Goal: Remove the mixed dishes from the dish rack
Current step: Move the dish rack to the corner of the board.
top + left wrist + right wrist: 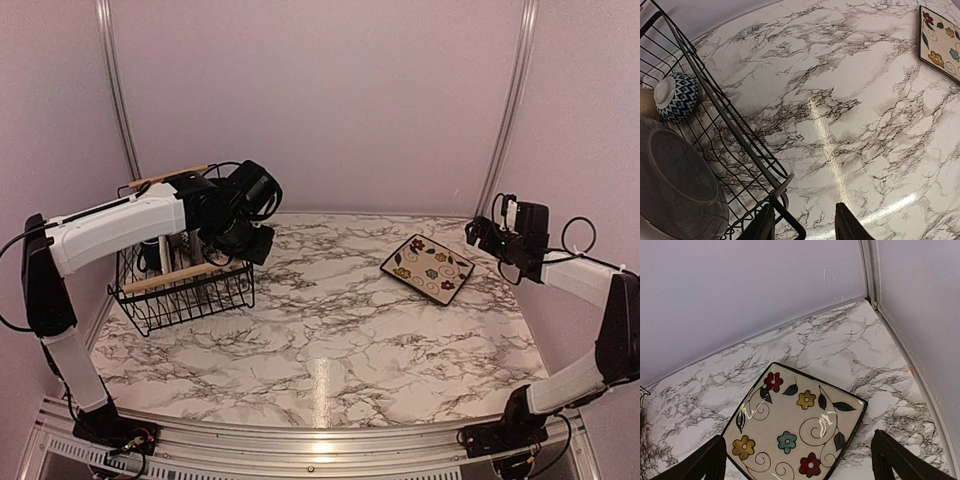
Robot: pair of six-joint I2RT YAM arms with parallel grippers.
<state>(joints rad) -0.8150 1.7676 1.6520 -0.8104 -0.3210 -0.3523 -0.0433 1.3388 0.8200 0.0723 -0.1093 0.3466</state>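
The dish rack (190, 290), black wire with two wooden bar handles, stands at the left of the table. In the left wrist view it holds a blue-and-white patterned bowl (674, 97) and a larger grey dish (680, 185). My left gripper (236, 243) hangs over the rack's right side. In its own view the left gripper (804, 207) has its jaws partly apart, with the rack's rim wire (785, 212) just inside the left finger. A square floral plate (427, 268) with a dark rim lies on the table. My right gripper (799, 436) hovers open above the plate (795, 425).
The marble table (330, 340) is walled at the back and both sides. The right arm's wrist (520, 235) hangs near the right wall. The left arm (110, 225) stretches across the top of the rack.
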